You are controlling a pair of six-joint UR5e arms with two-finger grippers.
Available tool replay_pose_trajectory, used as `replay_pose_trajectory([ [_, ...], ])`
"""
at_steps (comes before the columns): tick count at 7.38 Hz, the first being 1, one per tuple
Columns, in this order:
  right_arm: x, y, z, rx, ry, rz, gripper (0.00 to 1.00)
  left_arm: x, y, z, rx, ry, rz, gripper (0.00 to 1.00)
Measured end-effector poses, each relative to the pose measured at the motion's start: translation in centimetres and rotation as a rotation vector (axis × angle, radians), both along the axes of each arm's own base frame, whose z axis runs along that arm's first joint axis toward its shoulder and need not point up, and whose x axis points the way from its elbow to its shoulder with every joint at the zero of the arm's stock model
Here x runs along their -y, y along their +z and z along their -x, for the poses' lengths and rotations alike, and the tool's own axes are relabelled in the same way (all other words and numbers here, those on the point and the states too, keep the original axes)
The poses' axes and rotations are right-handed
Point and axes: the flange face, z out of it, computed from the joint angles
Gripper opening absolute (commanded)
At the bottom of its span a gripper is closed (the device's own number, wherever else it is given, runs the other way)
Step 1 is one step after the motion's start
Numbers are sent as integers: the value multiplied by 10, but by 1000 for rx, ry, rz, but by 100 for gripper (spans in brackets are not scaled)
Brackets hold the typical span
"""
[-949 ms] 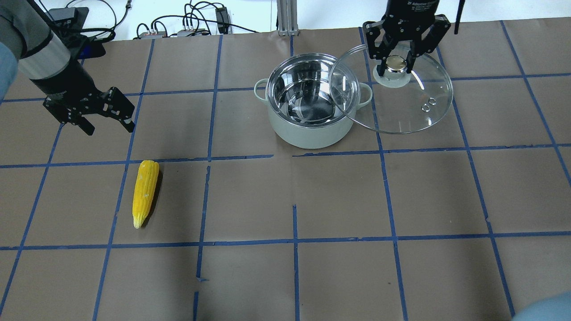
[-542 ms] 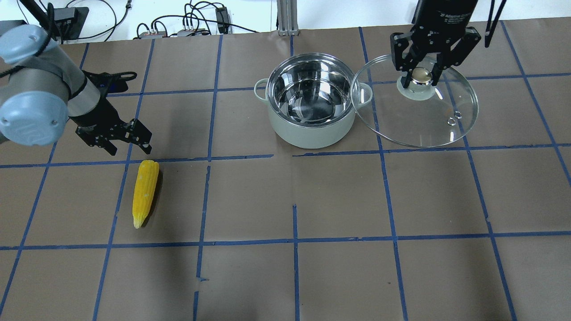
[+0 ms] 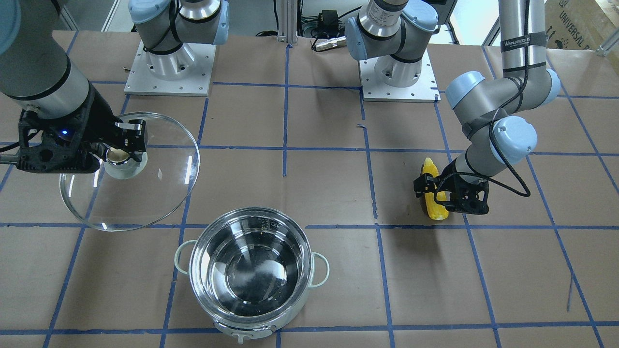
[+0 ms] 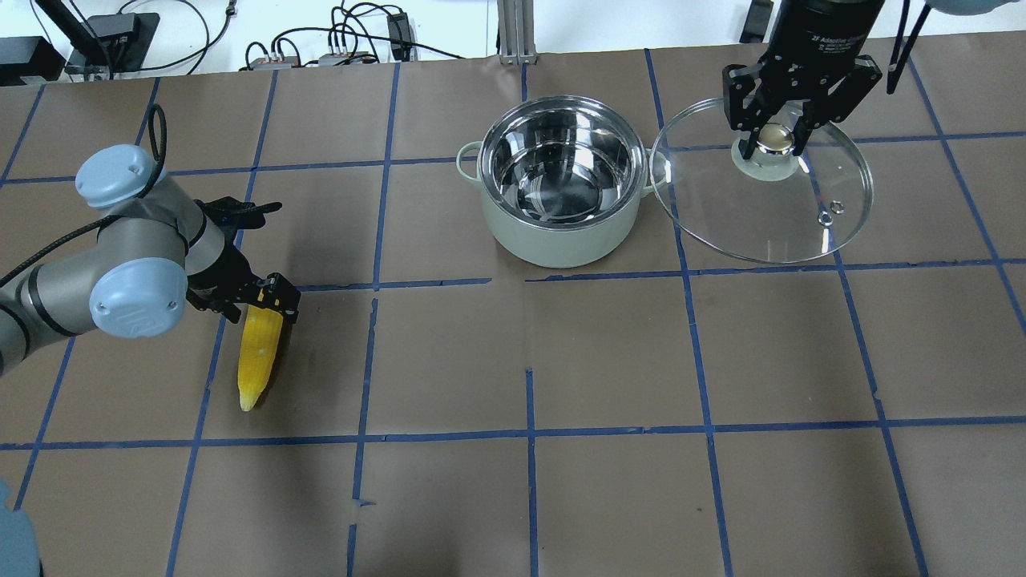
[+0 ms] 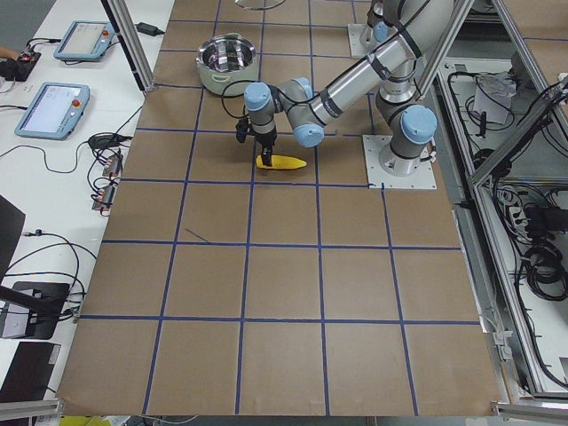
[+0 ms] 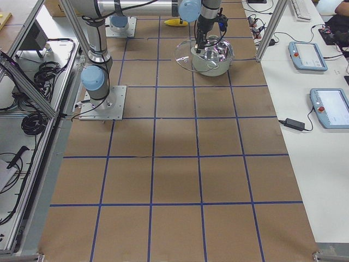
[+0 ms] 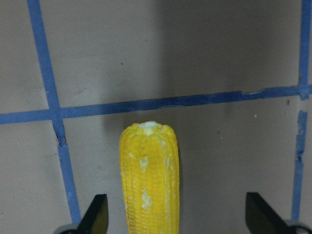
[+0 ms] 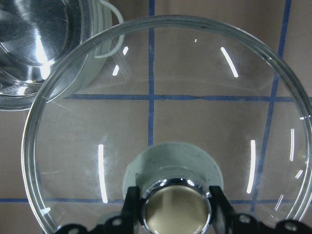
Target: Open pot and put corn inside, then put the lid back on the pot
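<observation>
The brown paper worktop (image 4: 609, 497) has blue tape squares (image 4: 449, 437). The bumpy yellow corn (image 4: 258, 357) lies flat there, far from the shiny round pot (image 4: 561, 236), with the left pincer (image 4: 260, 311) wide around its fat end. The right pincer (image 4: 773, 146) grips the knob (image 4: 774, 138) of the clear lid (image 4: 761, 220).

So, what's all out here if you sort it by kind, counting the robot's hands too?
1 shiny round steel pot with pale-green handles
1 clear round glass lid
1 yellow ear of corn
2 black two-finger robot hands: left hand, right hand
Total: 5
</observation>
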Motion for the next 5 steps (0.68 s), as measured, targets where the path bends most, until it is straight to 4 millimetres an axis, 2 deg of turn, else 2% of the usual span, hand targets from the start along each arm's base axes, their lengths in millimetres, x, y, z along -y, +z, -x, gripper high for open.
replay_pose_trajectory([
  [1,1,-1,1,-4,1,-2,29,-3,-8,-3,17,-6,-6,71],
  [2,2,-2,1,-5,1,-1,29,-3,-13,-5,29,-9,-5,39],
  [3,3,-2,1,-6,1,5,29,-2,-16,-7,42,-11,-6,18],
  [4,4,0,1,-7,0,15,29,-1,-14,-9,60,-11,-5,13],
  [5,5,3,1,-9,0,22,29,0,-8,-8,70,-11,1,13],
])
